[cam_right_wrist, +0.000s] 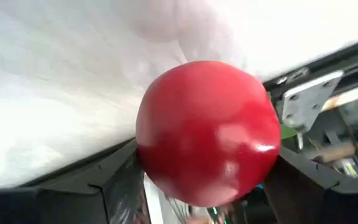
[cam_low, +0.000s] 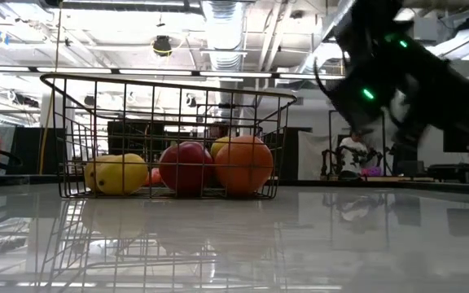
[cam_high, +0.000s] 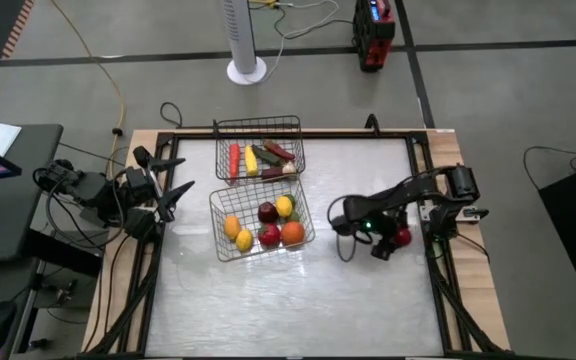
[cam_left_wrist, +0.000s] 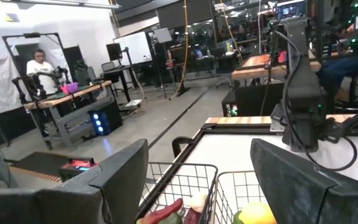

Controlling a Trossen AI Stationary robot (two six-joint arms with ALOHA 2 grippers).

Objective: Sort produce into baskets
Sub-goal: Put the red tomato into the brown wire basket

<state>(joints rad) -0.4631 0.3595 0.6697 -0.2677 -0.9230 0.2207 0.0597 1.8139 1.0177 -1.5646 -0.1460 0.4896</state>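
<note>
Filling the right wrist view, a red apple [cam_right_wrist: 208, 130] sits pinched between the two dark fingers [cam_right_wrist: 114, 190] of the right gripper [cam_high: 392, 243]; in the high view that gripper hangs over the table near its 3 o'clock edge, the apple [cam_high: 402, 237] showing red at its tip, well apart from both baskets. White and glossy, the table [cam_high: 288, 300] is framed by black rails on a wooden board; in the low view its surface mirrors the ceiling lights and the basket wires. Near the centre stands the nearer basket [cam_high: 261, 224], holding an orange [cam_high: 291, 233], two red apples [cam_high: 267, 212] and yellow lemons [cam_high: 284, 206]; touching it at 12 o'clock is the farther basket [cam_high: 259, 148], holding a carrot [cam_high: 233, 160], corn [cam_high: 251, 160], a dark chili [cam_high: 279, 152] and something green I cannot make out. At 9 o'clock the left gripper [cam_high: 172, 185] waits off the table's edge, fingers spread wide and holding nothing; its wrist view looks over the basket rims [cam_left_wrist: 185, 167]. Around the table lies grey concrete floor with dark lines; a white fan stand [cam_high: 246, 40] and a red box [cam_high: 374, 30] stand beyond the 12 o'clock side; a yellow cable [cam_high: 98, 60] runs across the floor. Workbenches, monitors and ceiling pipes fill the room; a seated person in white [cam_left_wrist: 40, 65] shows far off.
</note>
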